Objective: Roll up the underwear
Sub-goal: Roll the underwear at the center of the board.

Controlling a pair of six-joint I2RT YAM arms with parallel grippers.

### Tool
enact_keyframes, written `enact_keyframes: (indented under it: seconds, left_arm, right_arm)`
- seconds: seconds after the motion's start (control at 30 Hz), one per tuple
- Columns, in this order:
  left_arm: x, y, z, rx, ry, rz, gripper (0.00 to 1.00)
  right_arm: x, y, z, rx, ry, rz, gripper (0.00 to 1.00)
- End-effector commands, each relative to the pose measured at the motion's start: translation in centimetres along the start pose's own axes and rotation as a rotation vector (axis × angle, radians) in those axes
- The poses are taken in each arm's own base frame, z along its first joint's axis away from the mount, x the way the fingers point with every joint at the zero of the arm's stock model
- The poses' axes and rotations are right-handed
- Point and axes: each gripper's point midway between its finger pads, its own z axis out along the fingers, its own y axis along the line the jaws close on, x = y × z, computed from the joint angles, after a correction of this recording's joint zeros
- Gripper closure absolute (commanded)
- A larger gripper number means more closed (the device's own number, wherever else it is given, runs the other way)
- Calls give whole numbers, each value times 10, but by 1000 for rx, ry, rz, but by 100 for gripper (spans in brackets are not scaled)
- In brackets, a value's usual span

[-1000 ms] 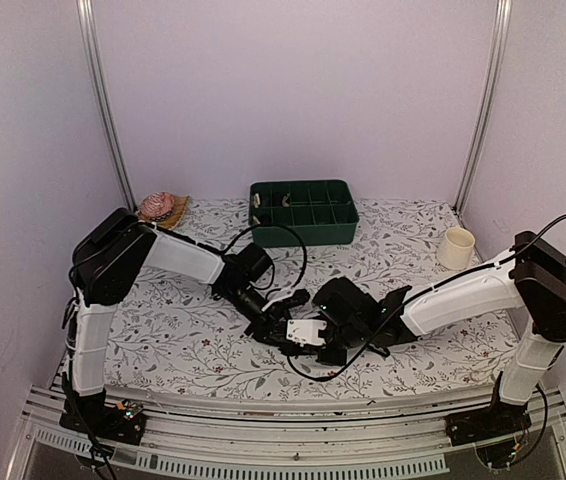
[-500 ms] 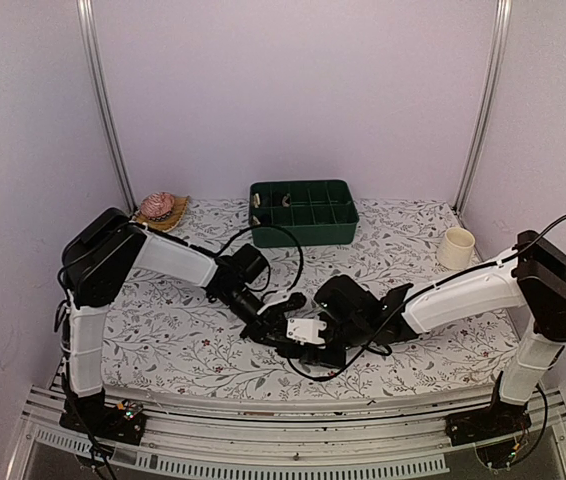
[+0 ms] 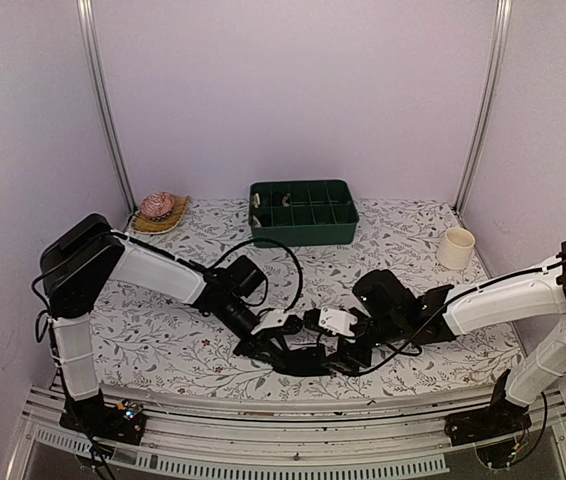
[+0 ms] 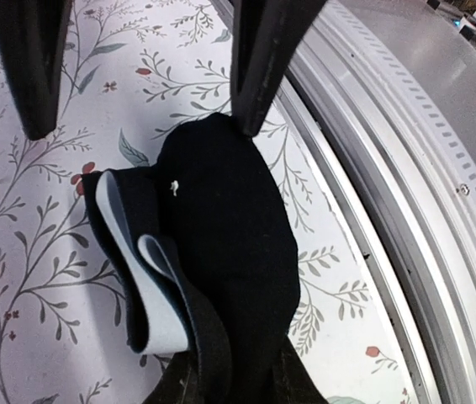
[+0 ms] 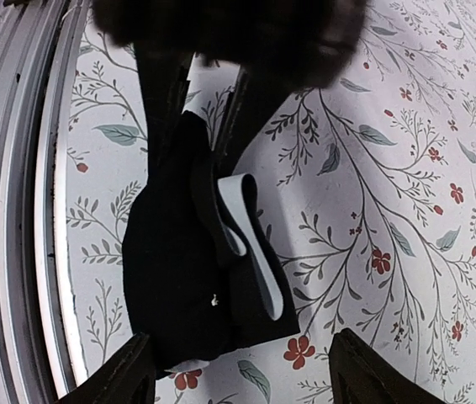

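Releasing: right gripper [image 5: 236, 370] now apart and backed off; left gripper [image 4: 141, 71] closed on rolled underwear [image 4: 213, 244].

This is a robotics lab test cell rather than a home. Plain pale walls [image 3: 293, 90] enclose it on three sides, joined by aluminium frame posts [image 3: 103, 100]. The bench [image 3: 413, 235] wears a floral cloth and ends in a slotted metal rail [image 3: 263, 455], where two white-and-black arms [image 3: 153, 268] are bolted, cables trailing and status lights glowing at their bases.
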Motion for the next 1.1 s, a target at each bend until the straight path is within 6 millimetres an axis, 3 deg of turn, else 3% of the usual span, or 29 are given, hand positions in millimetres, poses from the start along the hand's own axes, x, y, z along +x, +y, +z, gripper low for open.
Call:
enact_keyframes:
  seconds: [0.0, 0.2, 0.37, 0.53, 0.8, 1.07]
  left_arm:
    - [-7, -4, 0, -87, 32, 121, 100]
    - [-6, -4, 1, -150, 69, 176, 100]
    - [-4, -4, 1, -188, 91, 207, 100]
    - [-2, -2, 2, -217, 111, 217, 100]
    - [-6, -2, 3, -193, 99, 173, 100]
    - [-9, 8, 1, -134, 66, 66, 100]
  right_arm:
    - [-21, -1, -6, -85, -126, 76, 27]
    - [-41, 13, -1, -229, -200, 92, 26]
    - [-41, 22, 16, -320, -182, 120, 24]
    - [-46, 31, 21, -403, -204, 132, 23]
    - [-35, 30, 30, -383, -163, 159, 23]
    - [-31, 40, 45, -345, -108, 87, 23]
